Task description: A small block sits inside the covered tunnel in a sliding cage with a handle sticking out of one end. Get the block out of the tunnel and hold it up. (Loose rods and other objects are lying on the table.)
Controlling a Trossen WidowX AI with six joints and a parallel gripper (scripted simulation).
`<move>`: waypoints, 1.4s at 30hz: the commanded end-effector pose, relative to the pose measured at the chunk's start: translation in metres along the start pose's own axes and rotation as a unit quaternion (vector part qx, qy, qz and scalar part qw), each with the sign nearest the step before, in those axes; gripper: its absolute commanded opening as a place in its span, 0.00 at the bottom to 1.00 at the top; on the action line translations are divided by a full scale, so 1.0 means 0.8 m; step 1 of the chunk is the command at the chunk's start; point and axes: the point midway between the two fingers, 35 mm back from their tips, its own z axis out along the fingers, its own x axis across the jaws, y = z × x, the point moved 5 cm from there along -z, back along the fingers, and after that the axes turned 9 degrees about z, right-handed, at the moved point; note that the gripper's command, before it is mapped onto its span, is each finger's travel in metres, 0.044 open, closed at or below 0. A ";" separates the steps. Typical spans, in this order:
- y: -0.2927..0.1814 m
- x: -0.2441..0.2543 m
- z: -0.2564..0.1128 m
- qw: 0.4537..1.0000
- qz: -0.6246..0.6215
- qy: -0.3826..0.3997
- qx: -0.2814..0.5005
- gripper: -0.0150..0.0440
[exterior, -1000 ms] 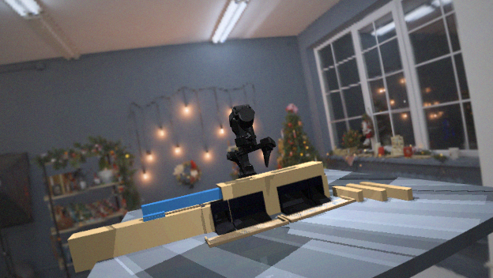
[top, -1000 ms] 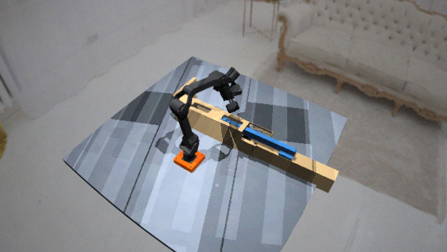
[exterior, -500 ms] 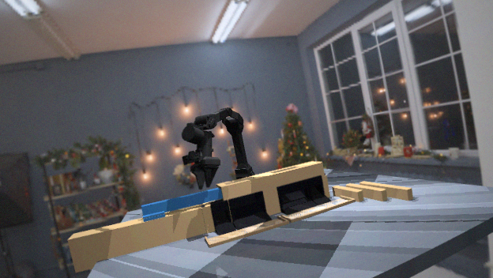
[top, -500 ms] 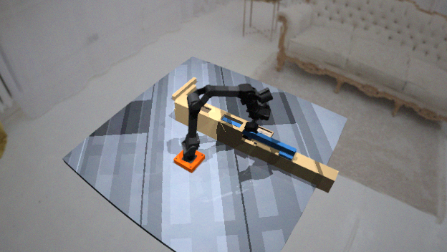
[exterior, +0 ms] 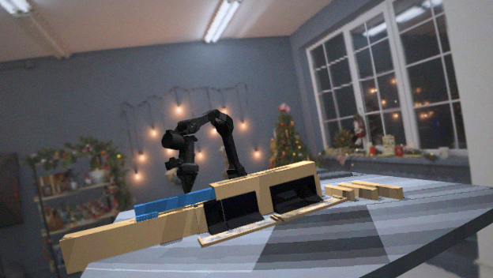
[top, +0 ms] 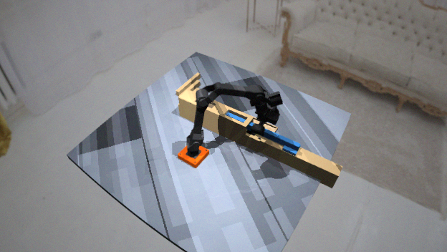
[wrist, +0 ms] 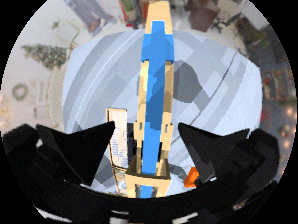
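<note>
The tan covered tunnel (top: 233, 129) (exterior: 265, 195) stands on the table. Part of the blue cage (top: 236, 116) shows through its top opening. The long blue handle (top: 281, 138) (exterior: 174, 200) (wrist: 157, 75) sticks out of the tunnel's end and lies along the tan rail (top: 319, 162) (exterior: 118, 242). My gripper (top: 256, 129) (exterior: 187, 191) (wrist: 147, 125) is open and empty, pointing down over the handle close to the tunnel's end. In the wrist view its fingers stand on either side of the handle. The small block does not show; the tunnel's side openings look dark.
Tan-edged panels (exterior: 237, 234) (wrist: 119, 142) lie along the tunnel's side with the openings. Several loose tan rods, one of them long (top: 188, 84) (exterior: 389, 190), lie beyond the tunnel's other end. The orange arm base (top: 183, 156) (wrist: 191, 177) is on the opposite side of the tunnel from the panels.
</note>
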 end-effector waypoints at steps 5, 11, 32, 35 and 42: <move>-0.002 -0.004 0.017 1.000 0.005 -0.001 0.004 1.00; -0.005 -0.007 0.029 1.000 0.005 -0.001 0.004 1.00; -0.005 -0.008 0.037 1.000 0.002 0.000 0.000 0.47; -0.005 -0.008 0.037 1.000 0.002 0.000 0.000 0.40; -0.009 -0.008 0.037 1.000 0.002 0.000 0.001 0.25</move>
